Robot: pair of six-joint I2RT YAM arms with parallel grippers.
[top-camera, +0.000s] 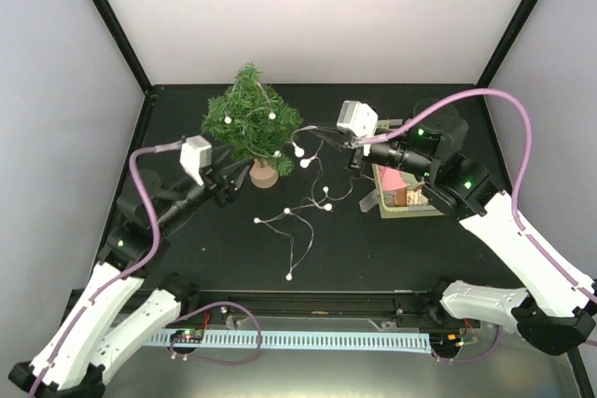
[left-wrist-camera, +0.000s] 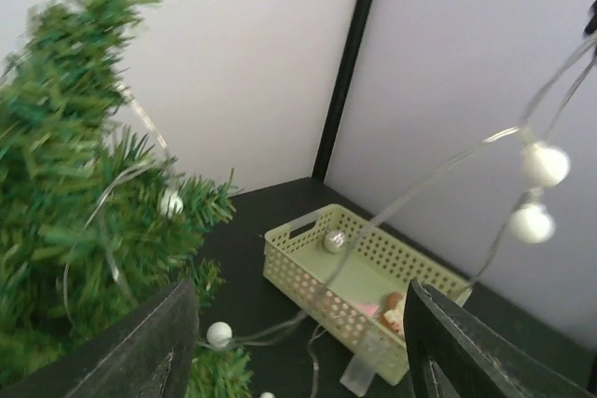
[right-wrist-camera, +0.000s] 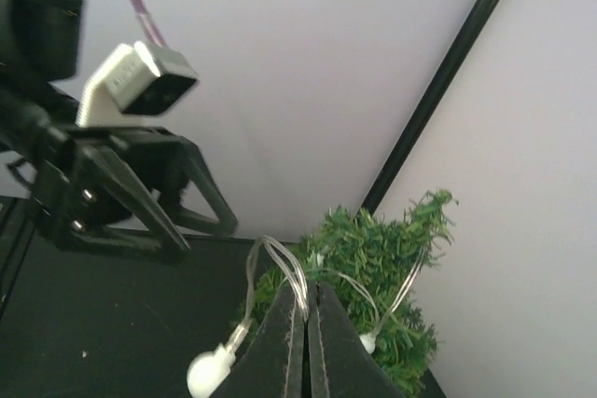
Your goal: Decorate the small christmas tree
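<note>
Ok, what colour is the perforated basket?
Pale green; the basket shows best in the left wrist view.

Top view looks steeply down from the near side; both close wrist views share the small christmas tree [right-wrist-camera: 392, 240].

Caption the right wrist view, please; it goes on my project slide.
Right hand shut on the light string draped over the small christmas tree, left hand open opposite.
</note>
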